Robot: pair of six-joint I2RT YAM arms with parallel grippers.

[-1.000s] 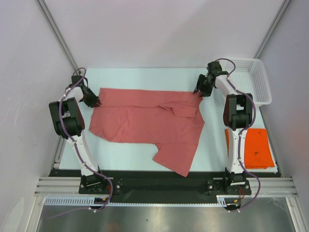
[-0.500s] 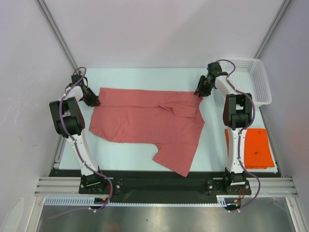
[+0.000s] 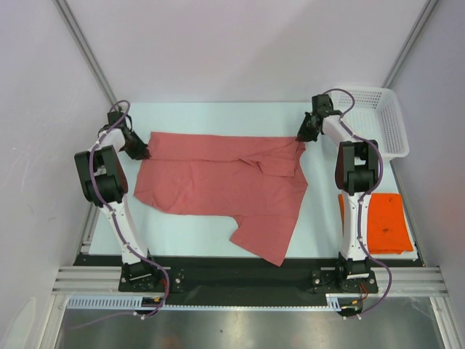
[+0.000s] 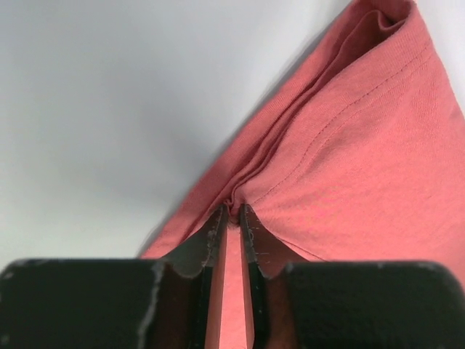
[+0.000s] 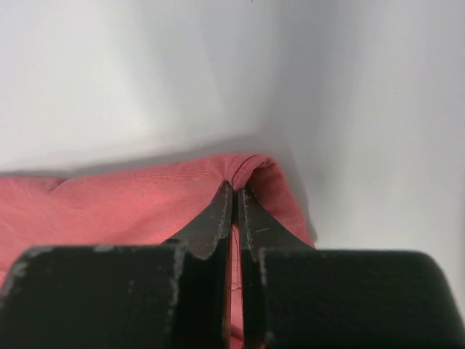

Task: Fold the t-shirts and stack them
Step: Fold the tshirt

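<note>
A dusty pink-red t-shirt (image 3: 218, 182) lies spread across the middle of the table, one sleeve trailing toward the near edge. My left gripper (image 3: 144, 153) is shut on its left edge, just nearer than the far left corner; the wrist view shows the hem (image 4: 312, 138) bunched between the fingertips (image 4: 218, 225). My right gripper (image 3: 301, 140) is shut on the far right corner, with the folded cloth edge (image 5: 243, 166) pinched between its fingertips (image 5: 251, 211). A bright orange t-shirt (image 3: 385, 222), folded into a flat rectangle, rests at the right side of the table beside the right arm.
A white perforated basket (image 3: 383, 120) stands at the far right corner. White walls enclose the table on three sides. The arm bases sit on a black rail (image 3: 240, 276) at the near edge.
My right gripper has closed on the shirt's far right corner and shifted slightly right and back. The left gripper keeps its hold on the left edge, just nearer than the far left corner.
</note>
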